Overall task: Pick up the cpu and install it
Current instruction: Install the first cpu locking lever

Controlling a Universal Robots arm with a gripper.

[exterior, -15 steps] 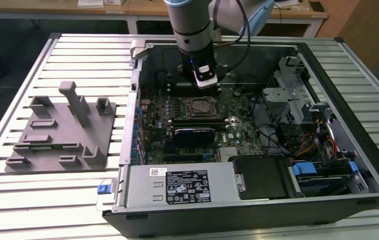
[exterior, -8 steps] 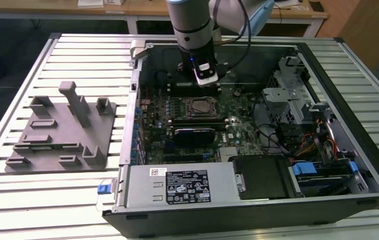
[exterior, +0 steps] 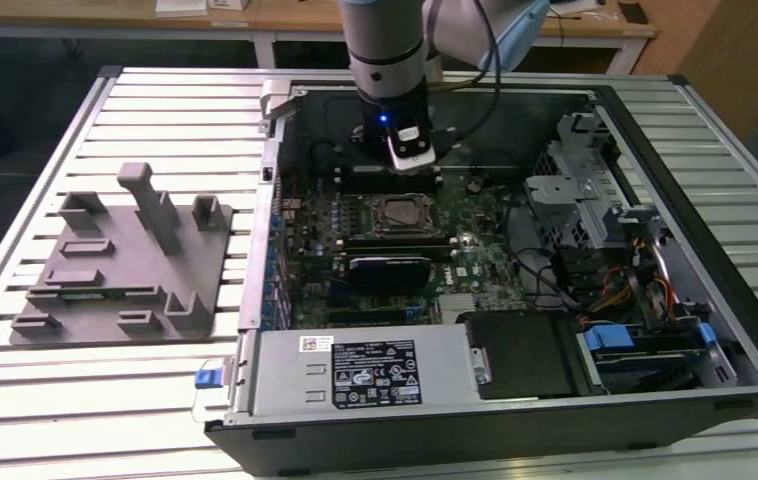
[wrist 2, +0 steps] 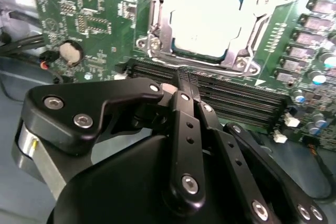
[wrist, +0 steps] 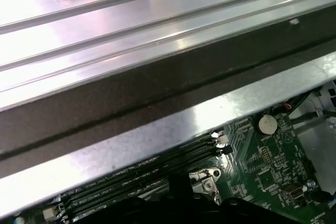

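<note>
A: Where is the cpu (wrist 2: 207, 22) lying?

B: It is sitting flat inside the metal frame of the motherboard socket (wrist 2: 157, 27), silvery top plate facing up, near the middle of the green motherboard (exterior: 486, 255) in the open computer case (exterior: 699, 150). In the exterior view it is showing as the square socket area (exterior: 393, 212) just below the arm's tool.

A: And the gripper (wrist 2: 186, 80)?

B: Its two black fingers (wrist 2: 184, 129) are pressed together with nothing between them, the tips hanging above the black memory slots (wrist 2: 236, 100) beside the socket, apart from the chip. In the exterior view the gripper (exterior: 413, 158) is hanging over the board's far portion, close to the case's far wall.

A: What is crowding the area?

B: The memory slots are running along one side of the socket frame; a round coin cell (wrist 2: 70, 52) is sitting on the board off to the side, and a row of capacitors (wrist 2: 317, 77) is lining the opposite side. In the first wrist view the case's bright metal wall (wrist: 173, 124) is crossing between the ribbed tabletop (wrist: 131, 30) and the board. In the exterior view a power supply (exterior: 352, 372) is filling the case's near edge, a drive cage with cables (exterior: 619, 290) is occupying the exterior view's right, and a grey fixture block (exterior: 126, 265) is resting on the tabletop at the exterior view's left.
</note>
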